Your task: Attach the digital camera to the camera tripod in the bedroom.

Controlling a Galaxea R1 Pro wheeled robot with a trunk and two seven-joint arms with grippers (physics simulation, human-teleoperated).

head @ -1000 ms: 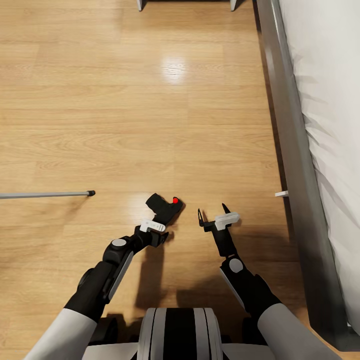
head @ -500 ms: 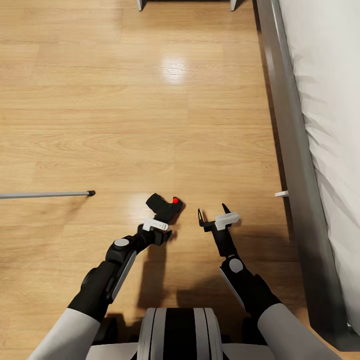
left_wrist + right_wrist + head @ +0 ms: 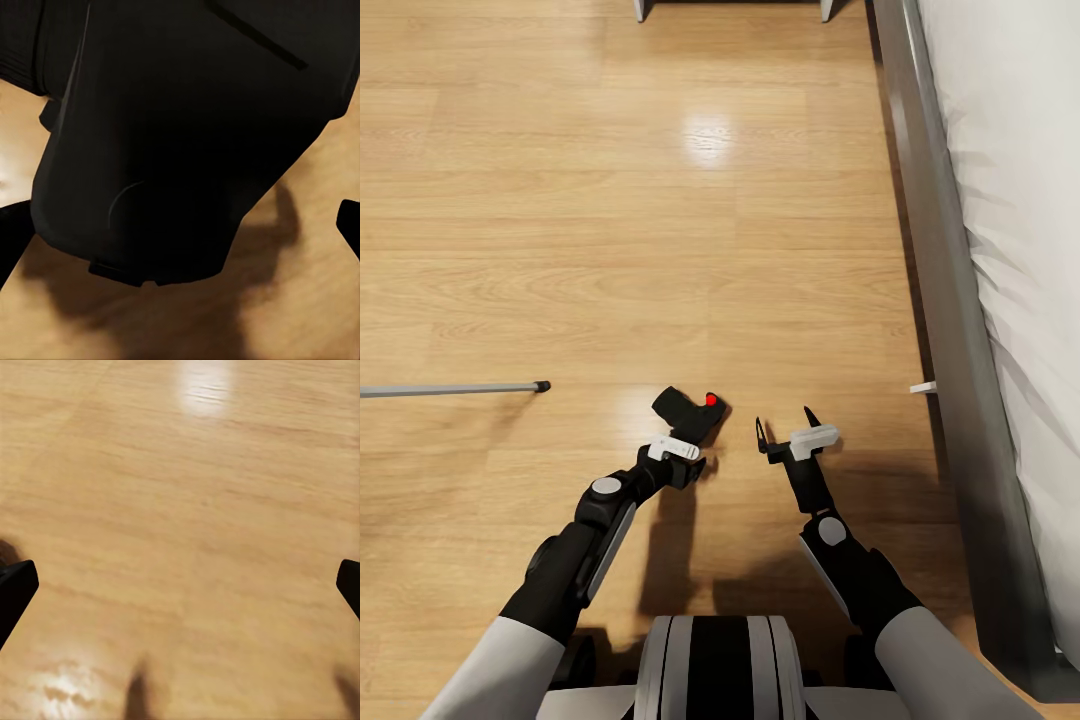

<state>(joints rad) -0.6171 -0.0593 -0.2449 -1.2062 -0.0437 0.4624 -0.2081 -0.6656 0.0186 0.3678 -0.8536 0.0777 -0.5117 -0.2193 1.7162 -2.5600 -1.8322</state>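
The digital camera (image 3: 683, 411), small and black with a red button (image 3: 711, 400) on top, lies on the wood floor in the head view. My left gripper (image 3: 680, 445) is right behind it, open, its fingertips (image 3: 11, 232) spread wide on either side of the camera body (image 3: 187, 127), which looms close in the left wrist view. My right gripper (image 3: 784, 422) hovers open just right of the camera, with bare floor between its fingertips (image 3: 15, 592). One silver-grey leg of the camera tripod (image 3: 450, 389) with a black foot (image 3: 541, 385) reaches in from the left edge; the remainder is out of view.
A grey bed frame (image 3: 950, 330) with a white mattress (image 3: 1020, 200) runs along the right side. Two pale furniture legs (image 3: 640, 10) stand at the far edge of the light wood floor (image 3: 660, 200).
My left arm has crept forward and slightly right, bringing the gripper closer to the camera. The camera, tripod leg and right arm have stayed put.
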